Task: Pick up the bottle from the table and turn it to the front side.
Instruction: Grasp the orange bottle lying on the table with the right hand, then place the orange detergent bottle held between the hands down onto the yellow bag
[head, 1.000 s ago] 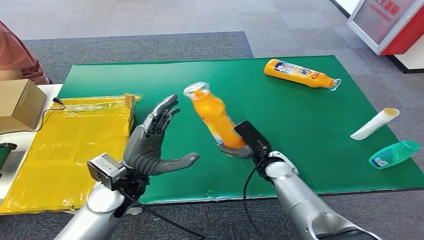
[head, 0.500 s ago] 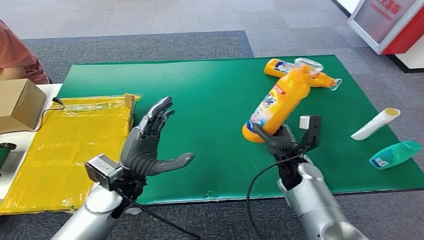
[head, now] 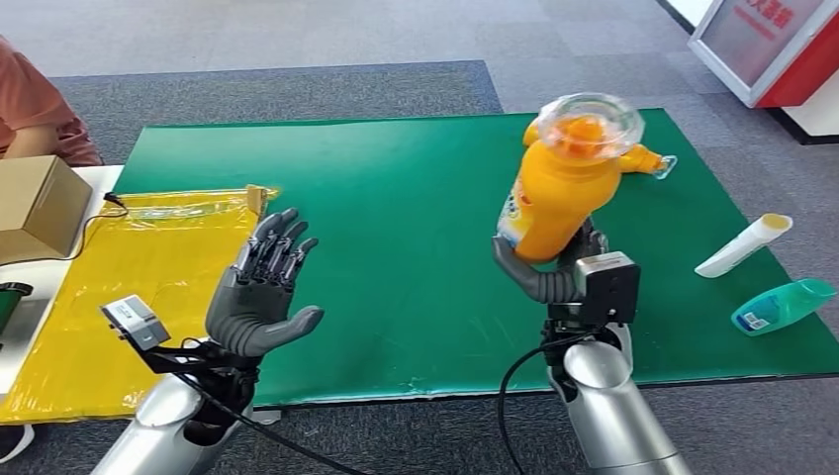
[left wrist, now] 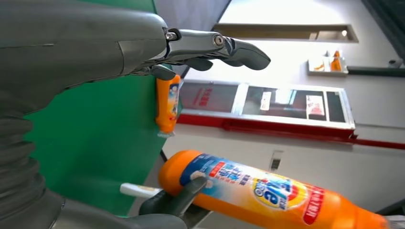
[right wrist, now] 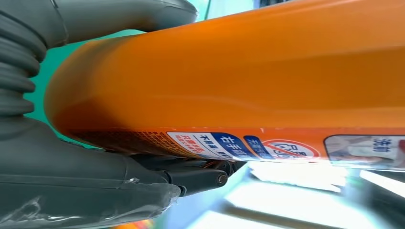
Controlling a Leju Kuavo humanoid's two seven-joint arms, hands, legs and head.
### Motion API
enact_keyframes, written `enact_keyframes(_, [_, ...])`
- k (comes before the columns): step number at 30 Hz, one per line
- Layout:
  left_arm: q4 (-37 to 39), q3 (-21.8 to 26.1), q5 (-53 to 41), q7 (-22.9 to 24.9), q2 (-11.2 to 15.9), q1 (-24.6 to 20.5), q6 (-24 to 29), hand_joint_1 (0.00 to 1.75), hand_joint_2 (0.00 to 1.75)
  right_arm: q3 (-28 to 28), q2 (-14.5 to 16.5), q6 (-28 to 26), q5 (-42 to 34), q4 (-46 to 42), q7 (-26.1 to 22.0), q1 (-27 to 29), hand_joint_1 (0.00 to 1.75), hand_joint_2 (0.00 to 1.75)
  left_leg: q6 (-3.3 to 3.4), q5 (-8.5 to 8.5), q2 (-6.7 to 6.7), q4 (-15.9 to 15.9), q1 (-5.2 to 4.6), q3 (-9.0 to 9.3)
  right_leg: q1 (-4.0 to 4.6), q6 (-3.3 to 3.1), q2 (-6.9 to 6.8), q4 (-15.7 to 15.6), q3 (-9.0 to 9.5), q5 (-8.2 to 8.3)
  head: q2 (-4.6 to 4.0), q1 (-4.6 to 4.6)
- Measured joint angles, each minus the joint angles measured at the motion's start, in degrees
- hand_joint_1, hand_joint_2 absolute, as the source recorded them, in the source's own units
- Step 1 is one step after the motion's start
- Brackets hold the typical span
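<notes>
the orange bottle (head: 559, 193) is sitting in the robot's right hand (head: 554, 272), lifted clear above the green mat (head: 396, 228), its base down in the palm and its clear cap (head: 591, 124) tipping up toward the head camera. its long axis is running up and away from the right fingers (head: 519, 275), which are wrapping around the lower body from beneath, with the thumb curling up its near side. in the left wrist view the printed label is facing toward the left hand (head: 262, 297), so any further turn, as i judge it, can come from the right wrist and arm turning the hand with the bottle. the left hand is hanging well apart from the bottle, fingers spread wide and holding nothing, so the right hand is plainly the nearer one. a second orange bottle (head: 648, 158) is lying on the mat beyond the held one, mostly hidden behind it. well off to the far side of the right fingers a white tube (head: 742, 244) and a teal bottle (head: 782, 305) are lying near the mat's edge. on the far side of the left hand a yellow bag (head: 129, 267) and a cardboard box (head: 35, 203) are resting. how much of the label is facing the head camera is hard to make out, since the cap is covering the shoulder.
</notes>
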Motion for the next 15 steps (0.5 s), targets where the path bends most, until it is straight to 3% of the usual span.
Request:
enact_keyframes(8, [0.3,0.6,1.4,3.1,0.7,-2.2,-5.4,0.0,1.75,6.9,0.0,-12.2,18.8,-3.5,-0.9,1.2,1.75,1.75,0.0,0.01,0.0,0.0,0.0,0.0,0.0,0.0,0.0,0.0,0.01,0.01,0.0,-0.01])
enact_keyframes(15, [0.3,0.4,-2.5,4.9,1.2,-4.8,-4.7,0.0,1.75,10.2,0.0,-18.2,28.2,-2.2,0.7,1.1,1.75,1.75,0.0,0.01,0.0,0.0,0.0,0.0,0.0,0.0,0.0,0.0,0.0,0.01,0.0,-0.01])
